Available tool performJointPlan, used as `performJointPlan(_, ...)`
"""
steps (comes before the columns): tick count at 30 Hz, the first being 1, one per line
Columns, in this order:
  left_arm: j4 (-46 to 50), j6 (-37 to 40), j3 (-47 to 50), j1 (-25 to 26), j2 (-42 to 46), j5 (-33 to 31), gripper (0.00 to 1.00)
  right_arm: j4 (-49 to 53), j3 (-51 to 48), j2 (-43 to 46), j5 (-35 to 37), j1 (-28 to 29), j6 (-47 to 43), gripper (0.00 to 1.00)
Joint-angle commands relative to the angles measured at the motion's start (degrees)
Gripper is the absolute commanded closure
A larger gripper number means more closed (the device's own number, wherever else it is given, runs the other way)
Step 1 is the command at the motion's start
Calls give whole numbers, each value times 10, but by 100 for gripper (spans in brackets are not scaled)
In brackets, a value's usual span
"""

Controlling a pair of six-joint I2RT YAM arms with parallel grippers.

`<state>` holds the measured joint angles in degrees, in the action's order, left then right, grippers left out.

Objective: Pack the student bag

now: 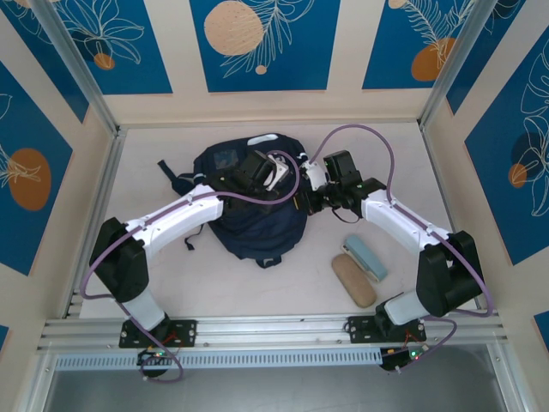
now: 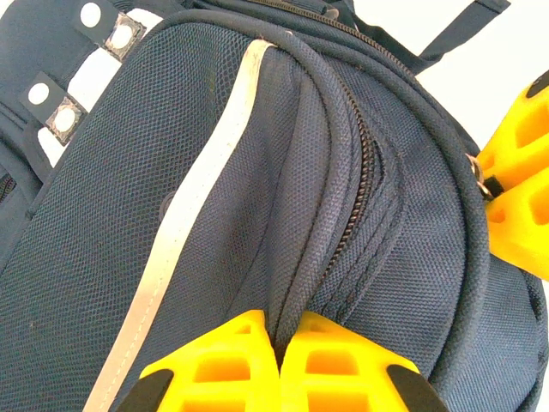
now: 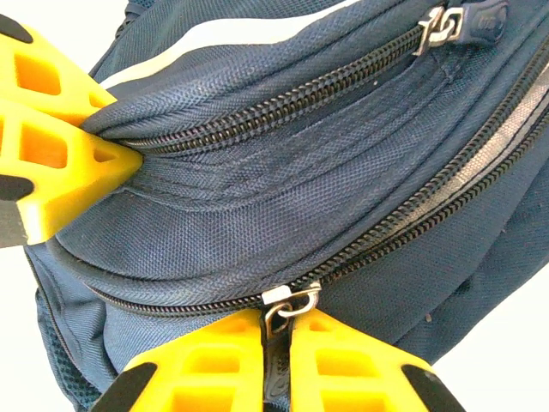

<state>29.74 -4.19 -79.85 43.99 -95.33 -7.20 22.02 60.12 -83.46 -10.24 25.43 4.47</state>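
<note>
The student bag (image 1: 257, 225), a navy backpack with a white stripe (image 2: 184, 223), lies in the middle of the table. My left gripper (image 2: 279, 330) is shut on a ridge of the bag's fabric beside a closed zipper (image 2: 364, 184). My right gripper (image 3: 276, 330) is shut on the dark pull tab hanging from a metal zipper slider (image 3: 290, 299) on the bag's long zipper. Both grippers meet over the bag's top right part, the left gripper (image 1: 256, 168) and the right gripper (image 1: 307, 185) close together. The left gripper's yellow fingers (image 3: 51, 146) pinch the fabric at the left of the right wrist view.
A tan pouch (image 1: 353, 280) and a light blue case (image 1: 366, 257) lie side by side on the table right of the bag, near the right arm's base. Patterned walls enclose the table on three sides. A metal rail (image 1: 274, 330) runs along the near edge.
</note>
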Motion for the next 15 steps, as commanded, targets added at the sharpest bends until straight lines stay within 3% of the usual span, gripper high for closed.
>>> performJointPlan(1, -44, -30, -22, -8, 23, -20, 100, 24, -3, 19, -19, 17, 6, 93)
performJointPlan(10, -67, -72, -28, -11, -4, -22, 100, -30, -49, 67, -120, 25, 82, 96)
performJointPlan(15, -82, -87, -30, -11, -13, -10, 100, -63, -65, 65, -120, 56, 113, 97)
